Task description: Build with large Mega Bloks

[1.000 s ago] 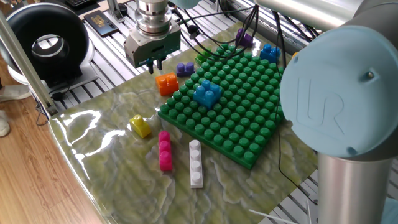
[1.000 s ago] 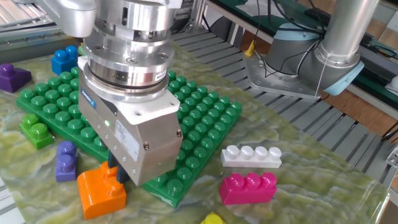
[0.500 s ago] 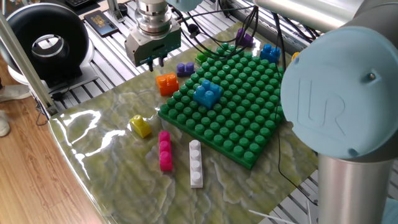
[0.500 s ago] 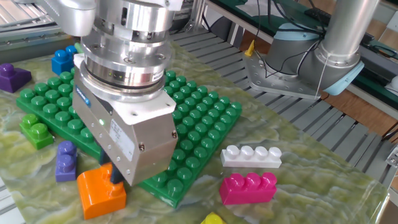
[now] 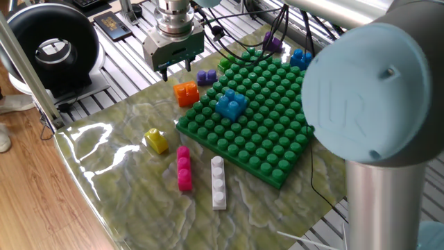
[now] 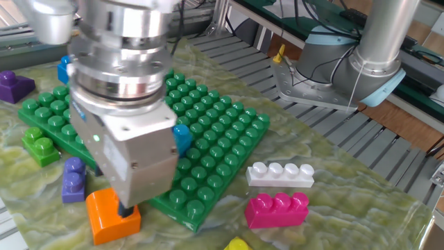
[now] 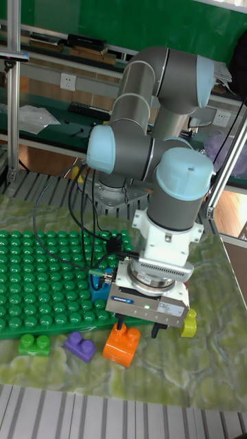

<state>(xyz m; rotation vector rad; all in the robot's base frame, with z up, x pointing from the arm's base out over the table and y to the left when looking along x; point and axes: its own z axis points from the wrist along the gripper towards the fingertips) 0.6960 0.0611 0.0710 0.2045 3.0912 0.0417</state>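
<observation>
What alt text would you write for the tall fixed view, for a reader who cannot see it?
A grey and light blue robot arm reaches down with its claw just above an orange brick on a green marbled table. A green studded baseplate lies to the left, with a small green brick and a purple brick in front of it.

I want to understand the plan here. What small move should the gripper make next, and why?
Probably a small sideways shift to centre the fingers before descending. The gripper hangs just above the orange block, fingers apart and holding nothing, and the tall fixed view shows one finger over the block's left stud and the other off to the right of the block. Lowering straight down would bring one finger onto the block.
</observation>
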